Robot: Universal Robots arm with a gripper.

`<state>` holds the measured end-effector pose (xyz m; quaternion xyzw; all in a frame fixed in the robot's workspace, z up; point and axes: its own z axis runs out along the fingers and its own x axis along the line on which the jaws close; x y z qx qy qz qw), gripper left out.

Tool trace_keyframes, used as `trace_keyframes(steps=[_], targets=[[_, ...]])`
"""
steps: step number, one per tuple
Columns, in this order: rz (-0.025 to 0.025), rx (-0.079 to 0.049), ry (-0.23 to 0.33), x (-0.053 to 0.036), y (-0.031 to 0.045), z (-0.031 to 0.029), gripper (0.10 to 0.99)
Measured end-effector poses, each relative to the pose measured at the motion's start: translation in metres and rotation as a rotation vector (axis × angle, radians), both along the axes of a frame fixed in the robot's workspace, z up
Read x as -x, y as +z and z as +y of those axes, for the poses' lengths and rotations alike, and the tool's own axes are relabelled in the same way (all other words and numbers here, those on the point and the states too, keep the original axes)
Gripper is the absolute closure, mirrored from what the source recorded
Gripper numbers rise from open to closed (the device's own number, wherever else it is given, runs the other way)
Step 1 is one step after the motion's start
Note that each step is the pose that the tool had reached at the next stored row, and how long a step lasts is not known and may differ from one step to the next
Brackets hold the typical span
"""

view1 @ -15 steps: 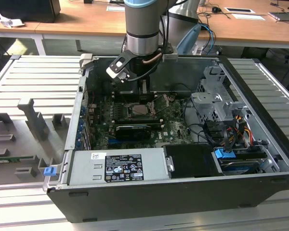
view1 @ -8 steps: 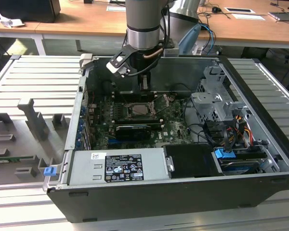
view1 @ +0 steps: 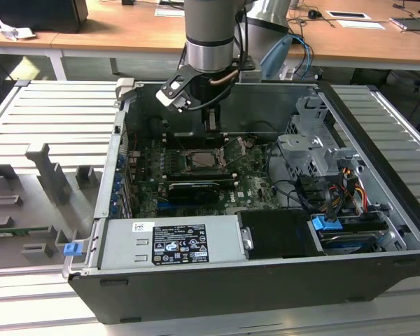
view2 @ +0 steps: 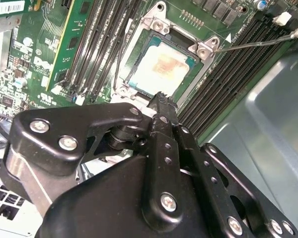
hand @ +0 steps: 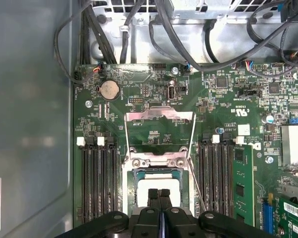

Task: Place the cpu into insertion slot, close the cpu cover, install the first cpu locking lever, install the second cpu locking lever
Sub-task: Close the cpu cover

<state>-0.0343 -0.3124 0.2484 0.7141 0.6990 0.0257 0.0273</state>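
Plainly the cpu (view2: pixel 164 67) lies flat in the insertion slot (view2: pixel 175 35), just below the tip of the gripper (view2: pixel 161 96), whose jaws are pressed together on nothing. The cpu cover (hand: pixel 161 116) is swung open to the right of the slot in the exterior view.

Place: a robotics lab or test workshop, with office furniture close by.
Centre: an open computer case (view1: pixel 266 280), its motherboard (hand: pixel 228 114) bared.
Under the case: a ribbed metal table (view1: pixel 49 112).
Beside the case, on the exterior view's left: grey fixture blocks (view1: pixel 49 171).
Above the case: an industrial robot arm (view1: pixel 210 35) with a black pincer (hand: pixel 159 193).
Behind the case: a wooden table (view1: pixel 126 31) carrying papers (view1: pixel 355 24).
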Motion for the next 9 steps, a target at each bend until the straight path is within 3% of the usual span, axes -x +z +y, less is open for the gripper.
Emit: trace_keyframes(steps=[9], targets=[[0.0,0.004,0.0,-0.002,0.0039,0.0009,0.98]])
